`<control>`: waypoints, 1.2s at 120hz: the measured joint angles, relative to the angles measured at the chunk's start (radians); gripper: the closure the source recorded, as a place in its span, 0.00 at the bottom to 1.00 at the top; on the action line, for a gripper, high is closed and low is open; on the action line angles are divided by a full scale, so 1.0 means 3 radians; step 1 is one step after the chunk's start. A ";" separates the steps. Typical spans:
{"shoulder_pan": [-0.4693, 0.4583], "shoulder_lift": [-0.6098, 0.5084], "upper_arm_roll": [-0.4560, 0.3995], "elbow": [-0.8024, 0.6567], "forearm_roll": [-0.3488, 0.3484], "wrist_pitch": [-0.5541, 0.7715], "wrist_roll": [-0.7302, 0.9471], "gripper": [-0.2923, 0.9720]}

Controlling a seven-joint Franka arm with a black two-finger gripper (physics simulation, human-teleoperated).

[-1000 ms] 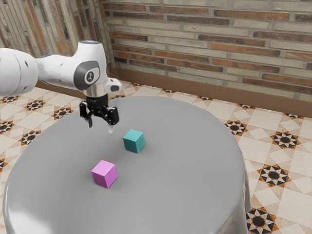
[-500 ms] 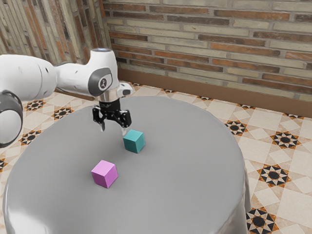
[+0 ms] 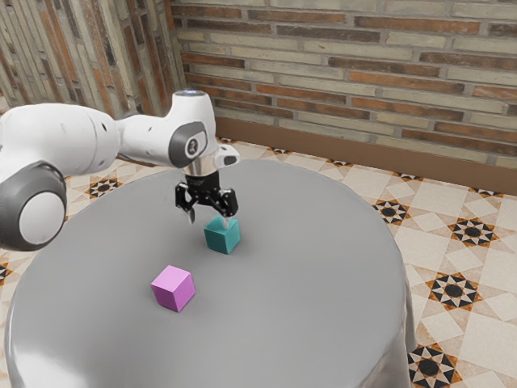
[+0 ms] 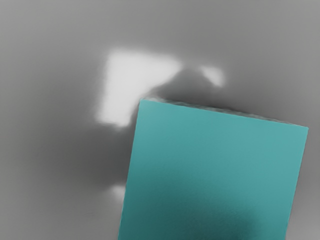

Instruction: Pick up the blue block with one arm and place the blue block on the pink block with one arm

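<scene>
1. The gripper (image 3: 209, 216) is sitting a bit left of centre in the exterior view, hanging right over the blue block (image 3: 222, 235). Its fingers are spread apart with nothing between them, so it isn't holding anything.
2. The blue block (looks more teal to me, tbh) rests flat on the grey table (image 3: 323, 283), just under the fingertips. I can't tell if a fingertip is brushing its top edge.
3. In the wrist view the blue block (image 4: 215, 175) sits directly below the hand, with bare table (image 4: 50, 150) around it. Its edges are a little skewed to the camera, so I'd guess the fingers aren't perfectly square to its faces.
4. Why the wide-open pose? My read is that the fingers need to pass down either side of the block before closing, so they're parked overhead and spread first.
5. The pink block (image 3: 173, 288) is lower left of the blue one, well apart from it, nothing on top. That gap helps: room to come down without bumping it.
6. Progress-wise I'd say the pick hasn't happened. Next it needs a straight drop, then a squeeze. The risk is a finger landing on the block's top or nudging it sideways.
</scene>
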 joint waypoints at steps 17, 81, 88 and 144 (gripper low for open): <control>0.0001 0.0151 -0.0017 0.0113 -0.0010 -0.0002 -0.0012 0.23; 0.0012 0.0404 -0.0022 0.0293 -0.0081 0.0008 -0.0038 0.37; 0.0035 0.0409 -0.0038 0.0293 -0.0084 0.0008 -0.0040 0.40; 0.0062 0.0272 -0.0056 0.0229 -0.0035 -0.0025 -0.0056 0.50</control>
